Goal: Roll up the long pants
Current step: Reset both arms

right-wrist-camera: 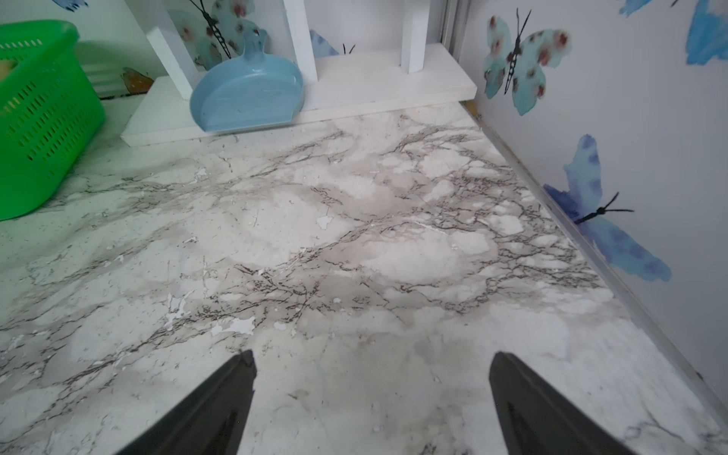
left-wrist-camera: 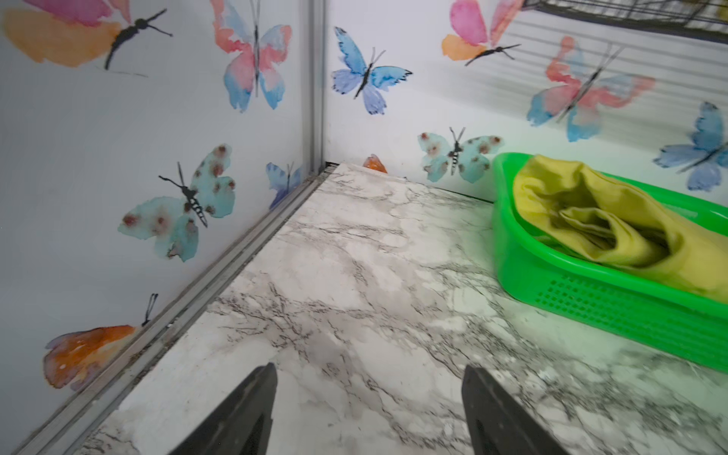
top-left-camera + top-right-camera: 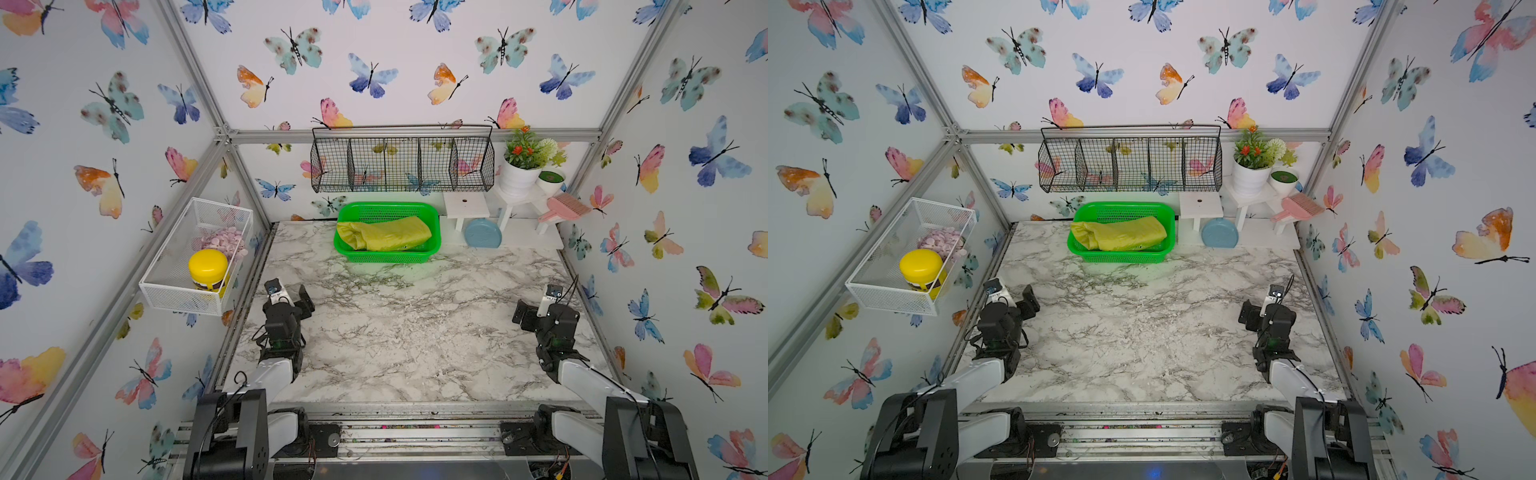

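1. There are the long pants (image 3: 384, 235), a loose yellow-green bundle lying lengthwise inside the green basket (image 3: 388, 258), at the far middle of the marble table (image 3: 415, 340).
2. In both top views the fabric reads smooth along its top and creased and bunched at the end nearer your left arm.
3. The left wrist view gives you what the top views cannot. You see that bunched end of the pants (image 2: 591, 220) almost head-on, with layers folding inward around a shadowed hollow and cloth rising above the basket's rim.
4. The right wrist view shows you mostly bare marble, with the basket's perforated end wall (image 1: 39, 118) at the upper left and a blue dustpan (image 1: 248, 98) leaning on the white stand (image 1: 354, 90). The pants barely show there.
5. Your left gripper (image 2: 369, 368) has its jaws spread, with nothing between them and bare marble beneath.
6. Your right gripper (image 1: 372, 354) is spread wide too and empty. Both grippers are well apart from the basket.
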`<move>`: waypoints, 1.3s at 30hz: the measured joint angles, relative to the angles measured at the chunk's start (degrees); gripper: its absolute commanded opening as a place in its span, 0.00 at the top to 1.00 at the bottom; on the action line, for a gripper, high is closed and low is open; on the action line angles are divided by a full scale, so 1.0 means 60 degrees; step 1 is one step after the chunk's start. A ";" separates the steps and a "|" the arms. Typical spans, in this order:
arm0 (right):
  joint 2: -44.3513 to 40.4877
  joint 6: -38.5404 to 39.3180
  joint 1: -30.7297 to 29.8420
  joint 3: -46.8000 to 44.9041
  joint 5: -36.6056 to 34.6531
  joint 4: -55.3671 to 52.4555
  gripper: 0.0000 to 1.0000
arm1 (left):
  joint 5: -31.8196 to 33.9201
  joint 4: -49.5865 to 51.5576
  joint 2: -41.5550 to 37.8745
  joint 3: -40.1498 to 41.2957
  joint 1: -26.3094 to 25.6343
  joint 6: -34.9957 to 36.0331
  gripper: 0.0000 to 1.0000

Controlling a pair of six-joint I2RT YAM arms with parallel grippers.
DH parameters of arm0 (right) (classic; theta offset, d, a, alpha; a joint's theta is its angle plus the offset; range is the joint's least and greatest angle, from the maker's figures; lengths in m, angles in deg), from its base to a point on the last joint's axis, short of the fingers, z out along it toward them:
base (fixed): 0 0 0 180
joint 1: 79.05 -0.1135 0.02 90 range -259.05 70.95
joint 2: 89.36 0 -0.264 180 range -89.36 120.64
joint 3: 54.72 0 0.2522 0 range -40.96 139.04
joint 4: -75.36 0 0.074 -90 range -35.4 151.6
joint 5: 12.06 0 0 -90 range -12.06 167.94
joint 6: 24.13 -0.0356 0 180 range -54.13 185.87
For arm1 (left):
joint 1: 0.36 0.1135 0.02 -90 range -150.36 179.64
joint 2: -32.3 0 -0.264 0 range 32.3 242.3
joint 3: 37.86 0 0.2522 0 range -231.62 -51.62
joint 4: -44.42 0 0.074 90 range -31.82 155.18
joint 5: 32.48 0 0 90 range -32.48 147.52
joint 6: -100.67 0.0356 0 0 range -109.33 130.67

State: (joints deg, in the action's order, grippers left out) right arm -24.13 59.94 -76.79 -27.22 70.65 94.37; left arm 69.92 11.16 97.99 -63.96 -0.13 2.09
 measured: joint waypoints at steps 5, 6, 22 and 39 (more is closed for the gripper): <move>0.1909 0.0113 0.0000 0.0022 0.0393 0.2069 0.01 | 0.0874 -0.1570 0.0867 0.1304 -0.0102 -0.0109 0.20; 0.2226 0.0102 0.0000 0.0080 0.0517 0.2357 0.01 | 0.0922 -0.1632 0.1213 0.1195 -0.0106 -0.0069 0.21; 0.4382 0.0841 -0.0248 0.0295 0.2677 0.5344 0.01 | 0.0892 -0.3187 0.2685 0.0393 -0.0747 0.0801 0.02; 0.4350 0.0933 -0.0251 0.0310 0.2801 0.5380 0.01 | 0.0911 -0.2612 0.2630 0.0313 -0.0743 0.0823 0.02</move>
State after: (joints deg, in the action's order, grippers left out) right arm 1.97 65.54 -78.30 -25.37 87.46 126.65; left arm 75.39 -4.51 113.77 -62.08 -4.59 7.03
